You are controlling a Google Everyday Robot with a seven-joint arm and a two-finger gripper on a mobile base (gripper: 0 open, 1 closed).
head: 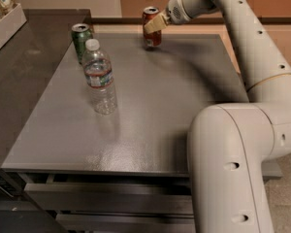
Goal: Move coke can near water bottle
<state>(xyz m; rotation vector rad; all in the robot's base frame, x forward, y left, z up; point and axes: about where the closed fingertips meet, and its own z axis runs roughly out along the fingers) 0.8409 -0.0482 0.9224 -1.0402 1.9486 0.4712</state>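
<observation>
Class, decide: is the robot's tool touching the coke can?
Touching. The camera view shows the tool at the table's far edge, its tan finger lying flat across the coke can's side with no gap.

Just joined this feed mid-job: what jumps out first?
The big white arm fills the right foreground and stretches to the table's far edge, where its gripper is at the coke can. Toward the left, the water bottle stands upright just in front of a green can.
</observation>
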